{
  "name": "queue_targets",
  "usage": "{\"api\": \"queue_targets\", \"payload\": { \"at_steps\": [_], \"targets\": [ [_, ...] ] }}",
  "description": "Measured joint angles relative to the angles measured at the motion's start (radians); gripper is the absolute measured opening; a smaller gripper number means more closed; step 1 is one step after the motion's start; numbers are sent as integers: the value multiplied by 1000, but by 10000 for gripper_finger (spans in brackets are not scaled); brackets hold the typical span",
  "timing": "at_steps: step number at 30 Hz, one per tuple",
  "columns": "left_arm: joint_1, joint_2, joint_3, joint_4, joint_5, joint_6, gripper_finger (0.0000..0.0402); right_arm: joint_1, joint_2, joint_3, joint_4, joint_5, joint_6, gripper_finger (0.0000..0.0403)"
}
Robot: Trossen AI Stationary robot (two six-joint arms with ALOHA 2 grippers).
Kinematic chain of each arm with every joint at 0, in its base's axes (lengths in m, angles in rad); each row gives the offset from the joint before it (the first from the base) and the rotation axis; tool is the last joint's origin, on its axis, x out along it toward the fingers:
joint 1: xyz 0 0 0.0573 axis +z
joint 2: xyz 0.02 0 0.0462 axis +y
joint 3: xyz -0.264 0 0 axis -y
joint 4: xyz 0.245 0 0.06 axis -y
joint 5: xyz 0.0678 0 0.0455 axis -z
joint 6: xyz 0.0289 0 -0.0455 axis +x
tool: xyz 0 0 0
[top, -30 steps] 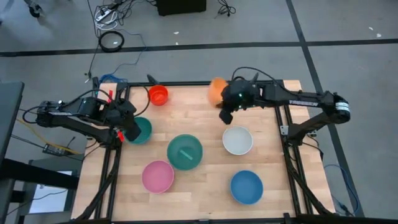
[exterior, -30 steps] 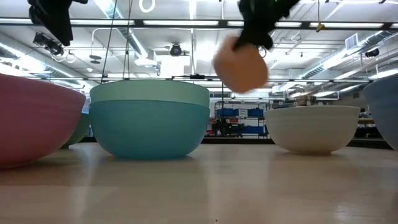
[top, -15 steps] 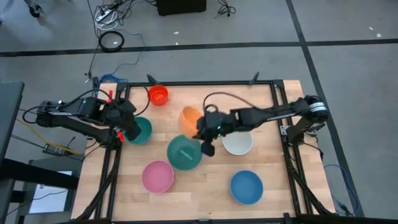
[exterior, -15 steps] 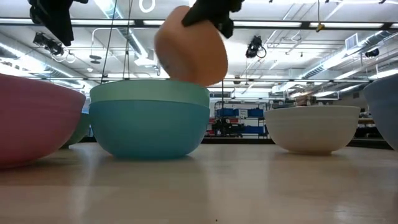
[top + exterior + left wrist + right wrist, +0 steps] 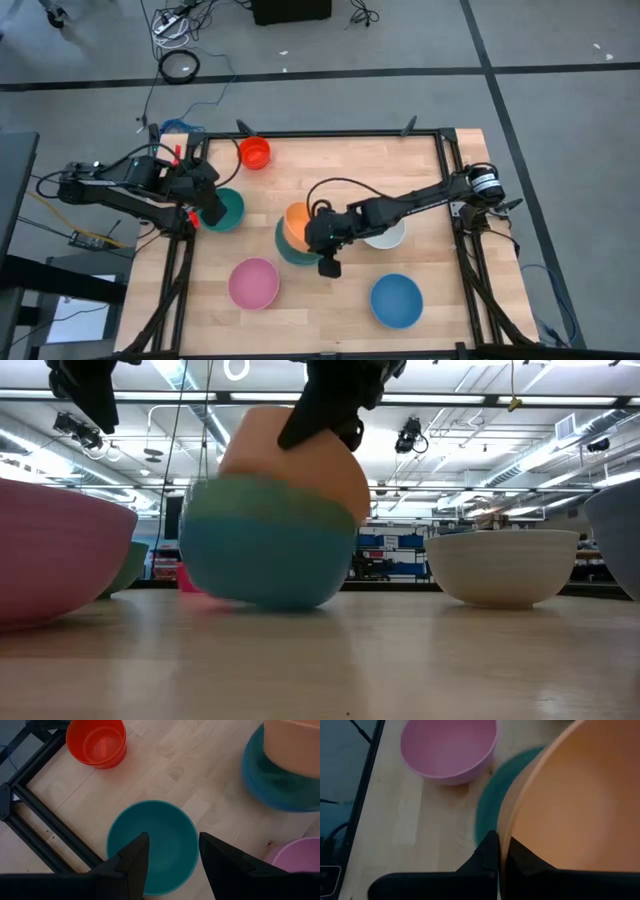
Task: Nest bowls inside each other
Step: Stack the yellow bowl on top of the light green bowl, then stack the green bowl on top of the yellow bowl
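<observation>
A green bowl nested in a light blue one makes a stack [image 5: 296,252] at the table's middle, seen also in the low view [image 5: 268,550]. The orange bowl [image 5: 297,220] sits tilted in its top, with my right gripper [image 5: 501,852] shut on it. A teal bowl [image 5: 152,845] stands on its base at the table's left; my left gripper [image 5: 172,855] hovers open above it and touches nothing. On their bases stand the red bowl [image 5: 254,153] at the far edge, the pink bowl [image 5: 253,283] and blue bowl [image 5: 396,300] near the front, and the white bowl [image 5: 388,235], partly hidden by my right arm. My right gripper pinches the orange bowl's rim [image 5: 512,832], one finger inside the bowl and one outside. The fingers come slanting down from the table's right side. The bowl [image 5: 300,450] is tilted, and its lower part sits in the mouth of the green and light blue stack.
A black metal frame [image 5: 340,133] runs round the wooden table top. The pink bowl [image 5: 450,747] lies close to the stack on its near left. Bare wood lies between the red bowl and the stack, and along the near edge between the pink and blue bowls.
My right gripper has swung from the table's far right toward its middle and down, rolling as it went, with the orange bowl in its hold. The bowl has come down into the green and light blue stack, which has shifted a little toward the table's right.
</observation>
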Motion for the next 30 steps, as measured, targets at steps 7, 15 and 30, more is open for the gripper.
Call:
{"api": "queue_targets", "payload": {
  "at_steps": [7,15,30],
  "targets": [
    [0,0,0,6,-3,0,182,10,0,1,-1,22,-18,18],
    [0,0,0,13,-4,0,182,11,0,1,-68,102,-11,83],
    [0,0,0,22,-5,6,182,65,-47,22,-127,330,-23,115]
  ]
}}
